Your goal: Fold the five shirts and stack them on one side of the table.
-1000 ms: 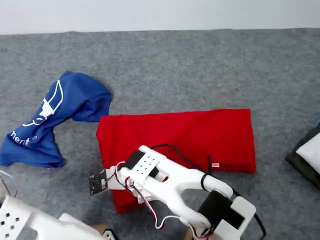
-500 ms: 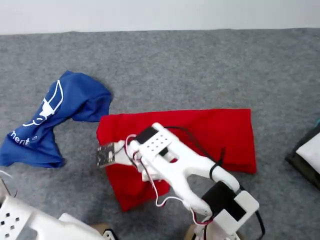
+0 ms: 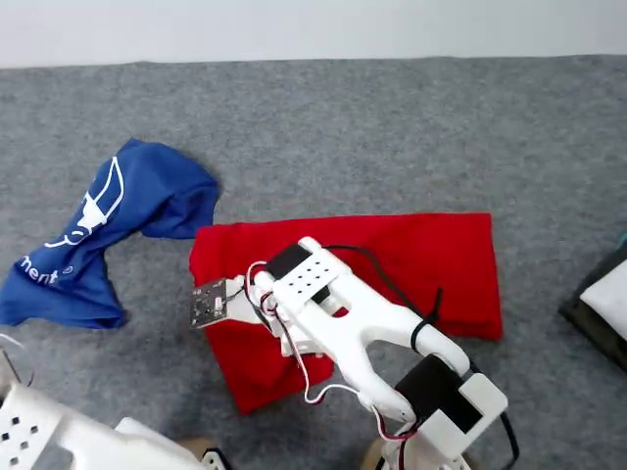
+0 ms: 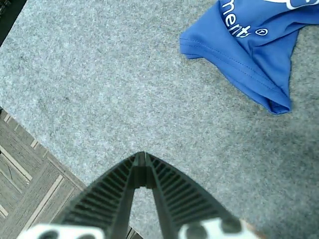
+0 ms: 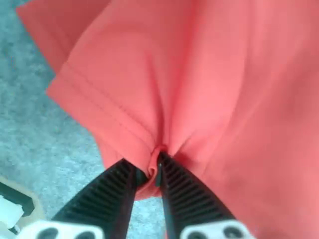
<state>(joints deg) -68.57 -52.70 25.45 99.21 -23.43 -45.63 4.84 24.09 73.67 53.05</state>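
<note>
A red shirt [image 3: 392, 259] lies partly folded across the middle of the grey carpet. The right arm stretches over its near left part in the high view. My right gripper [image 5: 153, 174] is shut on a pinched fold of the red shirt [image 5: 209, 84], lifted a little off the carpet. A crumpled blue shirt [image 3: 108, 230] with white print lies at the left. Its hem [image 4: 249, 45] is seen from the left wrist, well beyond my left gripper [image 4: 144, 162], which is shut on nothing above bare carpet near the table's front left corner.
A dark object with a white piece [image 3: 602, 299] sits at the right edge of the table. The carpet's edge and wooden floor [image 4: 25, 169] lie close to the left gripper. Open carpet [image 3: 372, 127] stretches behind the shirts.
The right arm has swung from the red shirt's near left corner toward the far side, dragging the pinched cloth with it. The near left part of the shirt has bunched up. The blue shirt has not moved.
</note>
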